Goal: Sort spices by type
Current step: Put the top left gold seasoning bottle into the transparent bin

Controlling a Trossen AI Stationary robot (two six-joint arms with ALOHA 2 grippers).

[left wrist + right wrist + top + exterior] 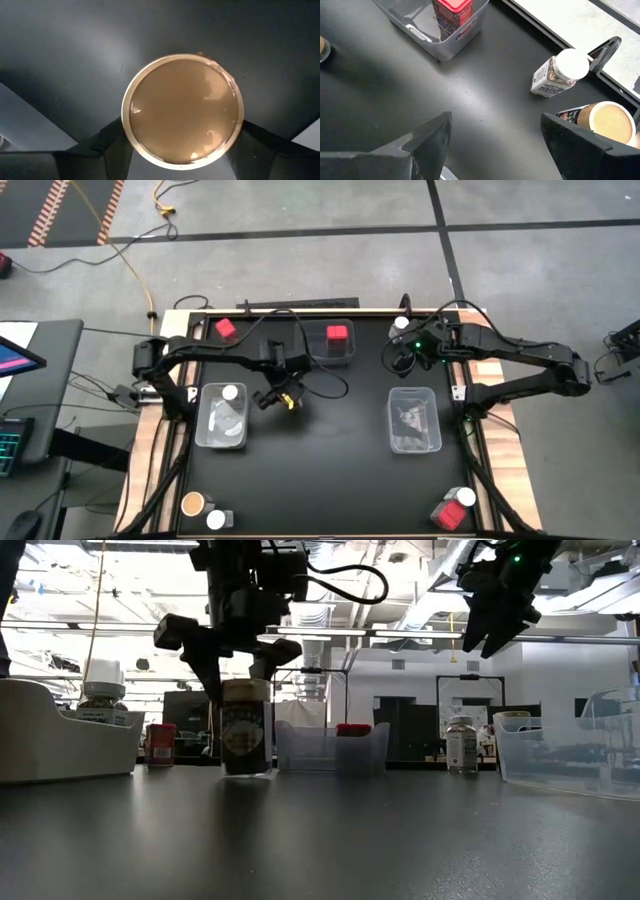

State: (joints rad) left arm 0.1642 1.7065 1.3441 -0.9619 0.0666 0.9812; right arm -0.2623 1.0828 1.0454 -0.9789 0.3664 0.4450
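My left gripper (282,396) is at the table's middle, shut on a tan-lidded round spice jar (245,730), whose lid (182,107) fills the left wrist view. The jar is upright, its base at or just above the table; which, I cannot tell. My right gripper (495,610) hangs open and high near the far edge, touching nothing. Below it a white-capped jar (560,72) and another tan-lidded jar (605,120) stand on the table. A red-topped container (452,10) sits in the far clear bin (332,345). My left gripper holds the tan-lidded jar at its top, by the lid's rim (127,132), pinched between the two fingers (212,690) on opposite sides. The fingers come from above, pointing down. The jar stays upright below them.
A left bin (205,430) holds a white-capped jar (231,393); a right bin (413,442) is empty. A red container (226,329) stands at the far left. A tan jar (192,503) and a white one (216,520) stand near left; red (447,515) and white (465,498) near right.
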